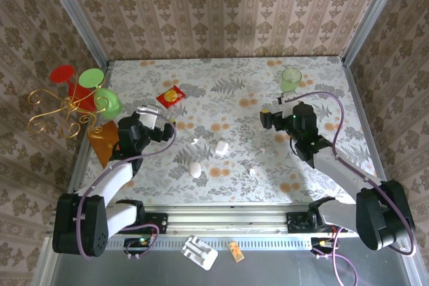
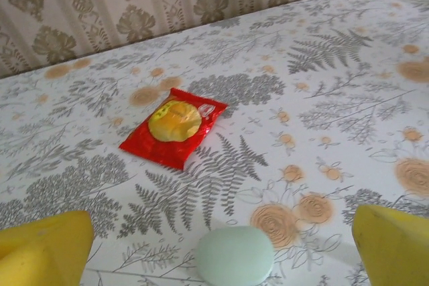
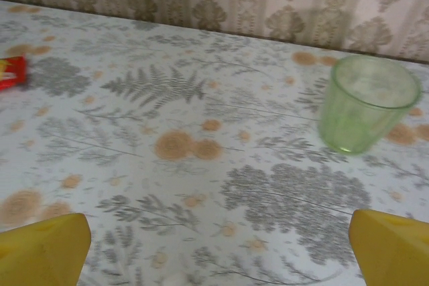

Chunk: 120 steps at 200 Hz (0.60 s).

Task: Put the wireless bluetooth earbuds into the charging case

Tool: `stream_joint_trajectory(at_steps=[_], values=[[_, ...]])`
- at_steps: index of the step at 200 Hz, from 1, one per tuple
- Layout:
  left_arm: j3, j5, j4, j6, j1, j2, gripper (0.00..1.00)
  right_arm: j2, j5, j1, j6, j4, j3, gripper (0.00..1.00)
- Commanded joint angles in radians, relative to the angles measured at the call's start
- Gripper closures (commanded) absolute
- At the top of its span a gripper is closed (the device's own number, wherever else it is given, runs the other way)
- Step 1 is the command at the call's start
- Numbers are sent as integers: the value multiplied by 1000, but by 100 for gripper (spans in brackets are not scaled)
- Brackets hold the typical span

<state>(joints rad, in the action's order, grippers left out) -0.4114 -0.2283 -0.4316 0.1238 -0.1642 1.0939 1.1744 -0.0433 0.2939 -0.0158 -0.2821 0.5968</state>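
Two tools are standing wide open above the desk (image 1: 221, 72), and both are holding nothing. The left tool (image 1: 159, 124) is hovering at centre left of the overhead frame. Its yellow fingers (image 2: 47, 249) are sitting in the bottom corners of the left wrist view, well apart, with a pale green disc (image 2: 234, 256) lying on the cloth between them at the bottom edge. A red packet (image 2: 174, 125) is lying beyond, centre left of that view. The right tool (image 1: 280, 108) is hovering at centre right of the overhead frame, its fingers likewise spread to the bottom corners of the right wrist view. It is facing a green cup (image 3: 365, 102), which is standing upright at the upper right.

The charging case (image 1: 220, 147) is resting on the desk near the middle of the overhead frame, between the two tools and touching neither. Whether its lid is up cannot be told. The first earbud (image 1: 195, 140) is showing as a white speck left of the case. The second earbud (image 1: 253, 172) is lying lower right of it. A white oval (image 1: 195, 169) is lying lower left of the case.
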Motion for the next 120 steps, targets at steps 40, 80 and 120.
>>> stream_joint_trajectory(at_steps=[40,80,120], values=[[-148,5,109,-63,-142,45,0,104,63,242,-143,213,124,0],[-221,-8,125,-154,-163,123,0,251,29,354,-353,331,219,0],[-201,5,99,-151,-164,118,0,382,-48,493,-427,389,316,5]])
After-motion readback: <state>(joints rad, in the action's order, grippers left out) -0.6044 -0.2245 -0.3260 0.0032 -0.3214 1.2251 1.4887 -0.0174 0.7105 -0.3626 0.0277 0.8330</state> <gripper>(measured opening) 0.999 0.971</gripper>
